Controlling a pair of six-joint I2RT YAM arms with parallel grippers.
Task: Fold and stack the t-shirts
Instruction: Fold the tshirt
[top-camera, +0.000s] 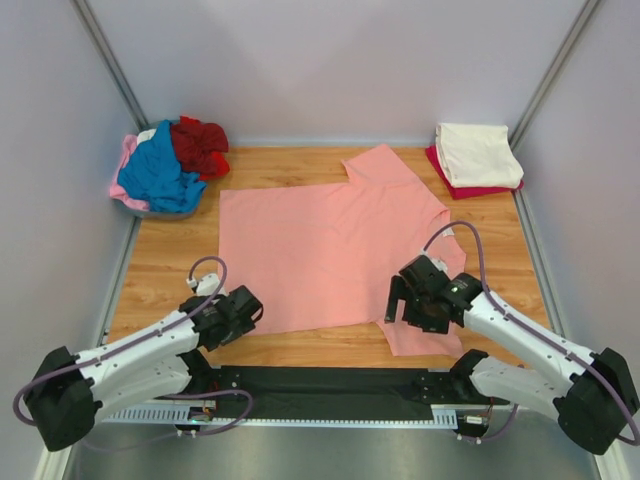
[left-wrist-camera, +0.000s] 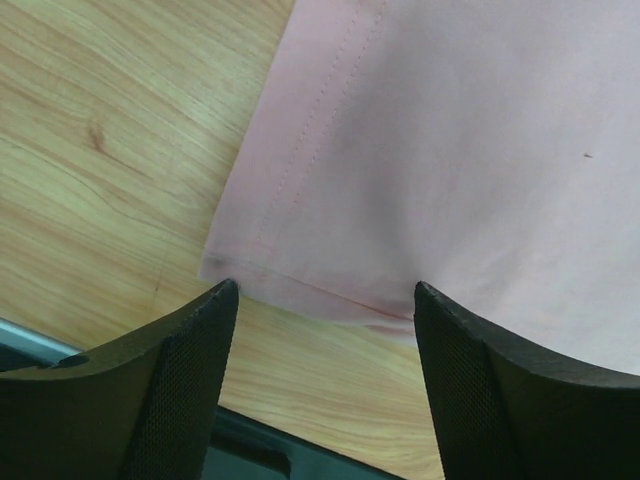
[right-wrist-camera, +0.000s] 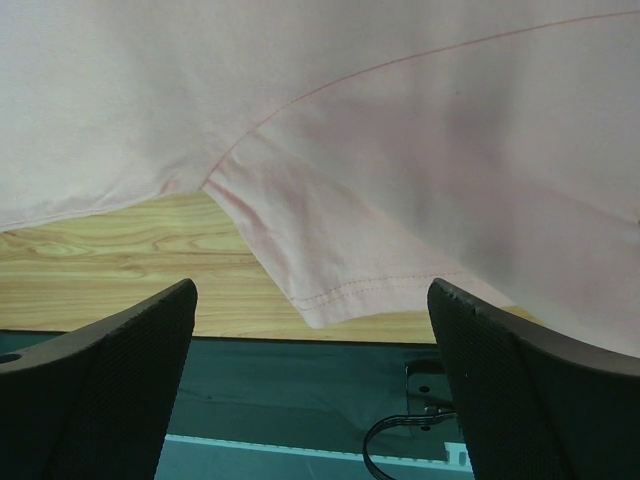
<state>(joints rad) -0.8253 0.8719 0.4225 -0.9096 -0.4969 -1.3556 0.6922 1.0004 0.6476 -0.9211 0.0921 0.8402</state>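
Salmon-pink t-shirt (top-camera: 330, 245) spread flat on wooden table (top-camera: 170, 270), hem corner just ahead of left gripper (top-camera: 248, 312), jaws apart and holding nothing. Right gripper (top-camera: 405, 302) wide apart above the near sleeve, likewise unloaded. Unfolded heap (top-camera: 170, 165) far left; folded stack (top-camera: 477, 158) far right.

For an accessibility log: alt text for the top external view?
A salmon-pink t-shirt lies flat on the table, the open left gripper at its near hem corner, the open right gripper by its near sleeve. Unfolded shirts are heaped far left; a folded stack sits far right.
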